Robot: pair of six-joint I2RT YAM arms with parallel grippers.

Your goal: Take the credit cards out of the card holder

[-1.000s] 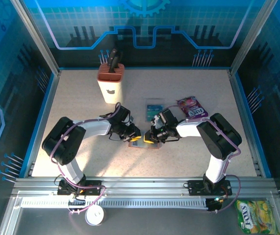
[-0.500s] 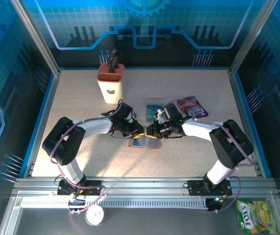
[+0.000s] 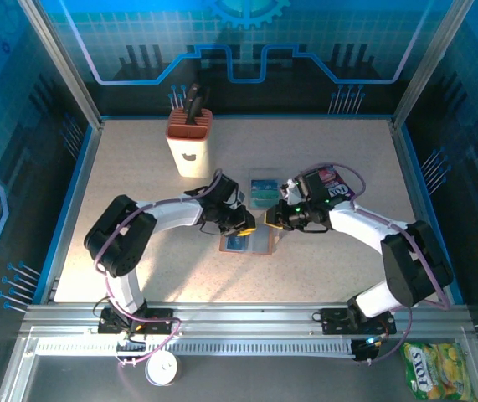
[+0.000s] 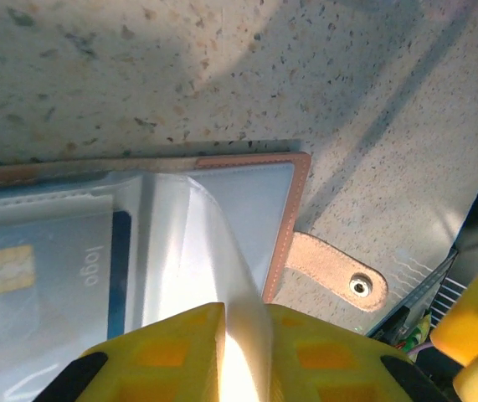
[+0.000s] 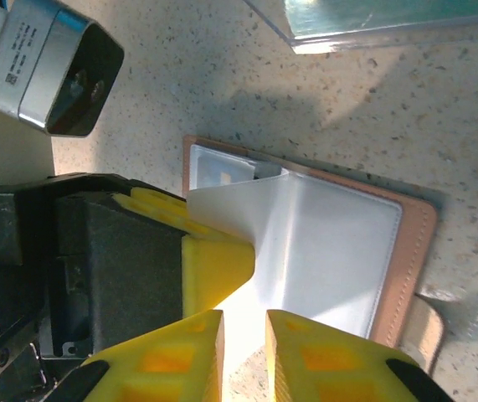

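And the pair shift away from the bases: a second ago both grippers crowd right over the card holder (image 3: 254,244), now they sit at its far edge and the open holder shows on the near side, one blue credit card (image 3: 234,243) lying in its pocket. The left gripper (image 4: 243,322) is pinched tight on a clear sleeve leaf (image 4: 222,251), peeling it up off the holder. The right gripper (image 5: 243,322) has its fingers drawn to a slit, and I can't tell whether anything is caught there. My read: the page is lifted, the card is exposed but not yet out. Room is tight between the two grippers, just beside each other, with the clear tray (image 3: 263,174) just beyond them; the near side is open table, and the knife block (image 3: 188,142) and purple packet (image 3: 343,186) stand off to the sides
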